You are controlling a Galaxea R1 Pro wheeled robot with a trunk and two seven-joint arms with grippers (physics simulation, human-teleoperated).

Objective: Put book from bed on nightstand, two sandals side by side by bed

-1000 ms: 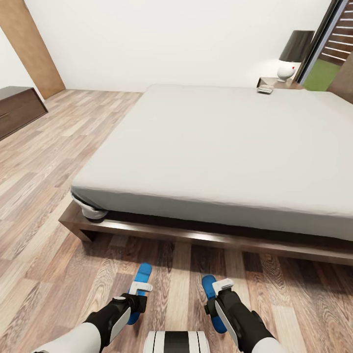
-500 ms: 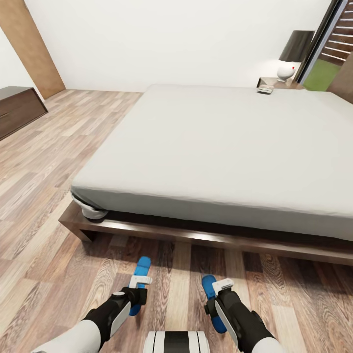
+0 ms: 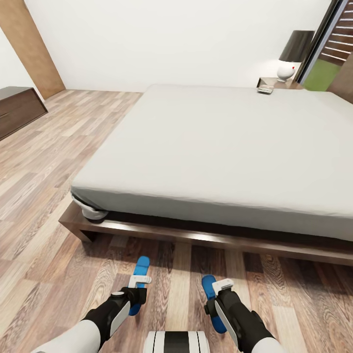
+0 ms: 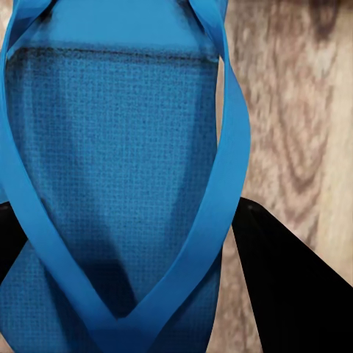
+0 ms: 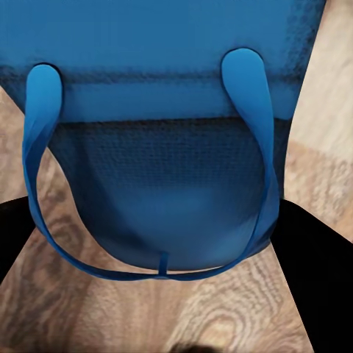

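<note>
- Where the wood floor (image 3: 44,255) meets the bed (image 3: 220,147), two blue sandals are seen: the left sandal (image 3: 138,282) and right sandal (image 3: 212,299), each partly covered by an arm.
- The left gripper (image 3: 138,281) and right gripper (image 3: 224,284) are seen over them; dark fingers (image 4: 287,294) flank each sandal, both gripped.
- A small object (image 3: 264,89), perhaps the book, is barely made out by the far nightstand (image 3: 274,82).

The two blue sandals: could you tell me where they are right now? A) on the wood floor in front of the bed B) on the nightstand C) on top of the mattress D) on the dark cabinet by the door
A: the left sandal and right sandal lie over the floor planks, just short of the bed base.
</note>
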